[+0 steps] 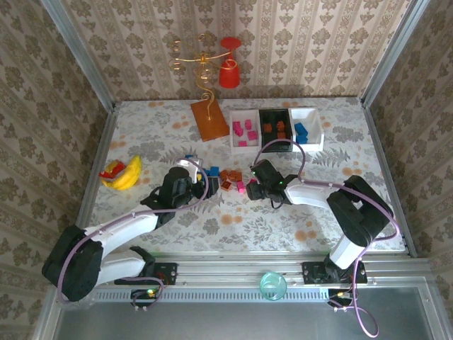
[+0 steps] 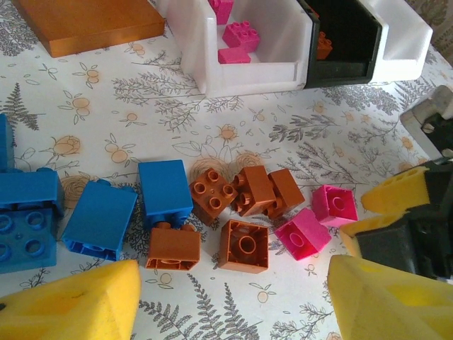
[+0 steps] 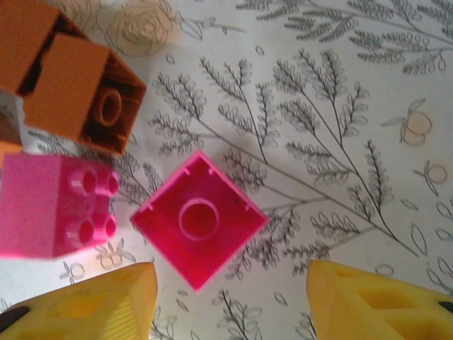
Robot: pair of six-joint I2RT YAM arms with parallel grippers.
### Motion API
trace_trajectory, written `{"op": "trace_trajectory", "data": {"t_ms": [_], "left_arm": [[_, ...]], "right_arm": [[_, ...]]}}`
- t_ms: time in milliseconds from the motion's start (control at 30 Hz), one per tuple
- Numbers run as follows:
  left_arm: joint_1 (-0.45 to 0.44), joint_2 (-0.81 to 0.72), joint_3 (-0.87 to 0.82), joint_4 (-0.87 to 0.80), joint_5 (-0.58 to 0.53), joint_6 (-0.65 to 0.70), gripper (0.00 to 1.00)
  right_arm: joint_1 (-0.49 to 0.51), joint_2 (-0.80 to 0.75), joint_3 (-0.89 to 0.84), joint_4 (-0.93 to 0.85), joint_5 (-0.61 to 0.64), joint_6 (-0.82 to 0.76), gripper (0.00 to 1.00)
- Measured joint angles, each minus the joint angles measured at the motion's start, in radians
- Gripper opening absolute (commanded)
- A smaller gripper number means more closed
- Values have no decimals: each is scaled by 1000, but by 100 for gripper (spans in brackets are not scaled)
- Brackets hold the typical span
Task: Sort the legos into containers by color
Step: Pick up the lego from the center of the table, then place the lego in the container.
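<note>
Loose legos lie mid-table in a pile [image 1: 228, 178]. In the left wrist view they are blue [image 2: 99, 216], orange-brown [image 2: 244, 244] and pink [image 2: 303, 234]. My left gripper [image 2: 233, 304] is open just short of the orange-brown ones, holding nothing. Beside the pile my right gripper [image 3: 230, 304] is open, with an upturned pink lego [image 3: 199, 218] just ahead of its gap. At the back stand the containers: a white one [image 1: 232, 131] with pink pieces, a black one [image 1: 274, 111] with orange-brown, and a white one [image 1: 318, 127] with blue.
A flat orange board [image 1: 209, 119] lies left of the containers. A banana toy [image 1: 122, 172] sits at the left edge. A red cup [image 1: 228, 71] hangs on a gold wire stand [image 1: 198, 64] behind. A teal cup [image 1: 273, 285] rests on the front rail.
</note>
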State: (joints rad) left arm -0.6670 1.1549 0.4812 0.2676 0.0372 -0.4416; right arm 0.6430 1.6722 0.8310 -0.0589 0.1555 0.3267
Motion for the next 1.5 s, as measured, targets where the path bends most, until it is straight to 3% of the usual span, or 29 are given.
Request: {"op": "trace_trajectory", "data": {"t_ms": [400, 800, 1067, 1233, 1400, 1500], "left_arm": [[0, -48, 0, -29, -27, 0, 72], [0, -23, 2, -18, -29, 0, 72], [-1, 39, 30, -11, 13, 0, 72], [-3, 10, 29, -25, 16, 0, 72], [-7, -53, 26, -56, 5, 0, 72], [-6, -76, 16, -60, -8, 0, 73]], "right_arm": [[-43, 96, 68, 56, -18, 51, 33], [-65, 34, 176, 74, -46, 63, 32], [-164, 268, 527, 110, -43, 65, 37], [-203, 459, 758, 40, -29, 46, 49], [-210, 485, 829, -23, -20, 9, 59], [-207, 441, 789, -23, -22, 2, 62]]}}
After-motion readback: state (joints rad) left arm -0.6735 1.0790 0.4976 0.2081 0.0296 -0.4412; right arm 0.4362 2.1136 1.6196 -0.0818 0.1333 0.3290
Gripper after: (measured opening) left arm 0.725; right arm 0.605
